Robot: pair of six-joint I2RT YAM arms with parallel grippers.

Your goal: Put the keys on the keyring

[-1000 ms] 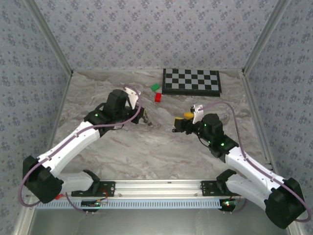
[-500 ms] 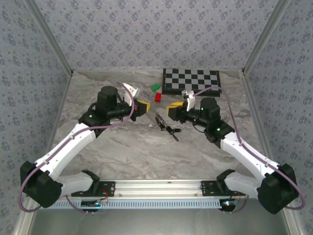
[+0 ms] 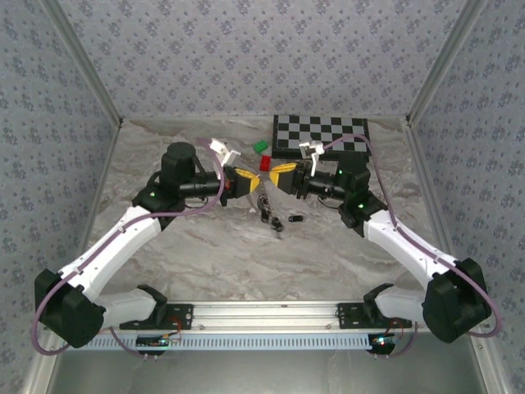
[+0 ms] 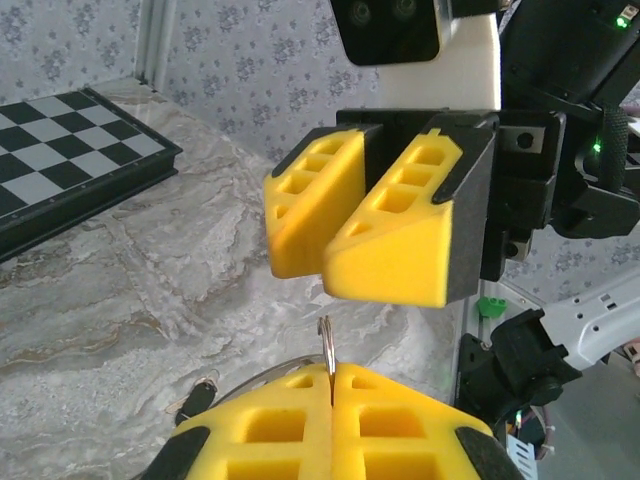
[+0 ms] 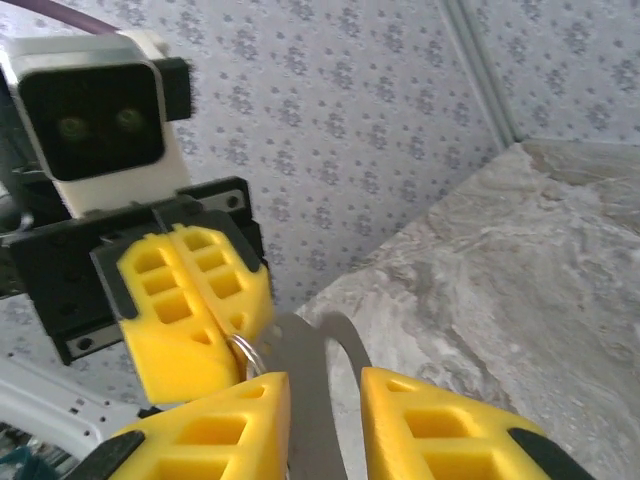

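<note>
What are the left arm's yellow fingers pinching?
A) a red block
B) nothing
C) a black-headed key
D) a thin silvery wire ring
D: in the left wrist view, the thin silvery metal wire ring pokes up from between the left arm's yellow fingers, which are pressed shut.

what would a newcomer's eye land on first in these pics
The two yellow-padded grippers meet nose to nose over the table, toward the back. The left gripper is shut on the thin keyring, which pokes out between its pads, and the right gripper faces it with its jaws apart. Next come the small black-headed keys lying on the near side of them, and the chessboard at the back edge.
</note>
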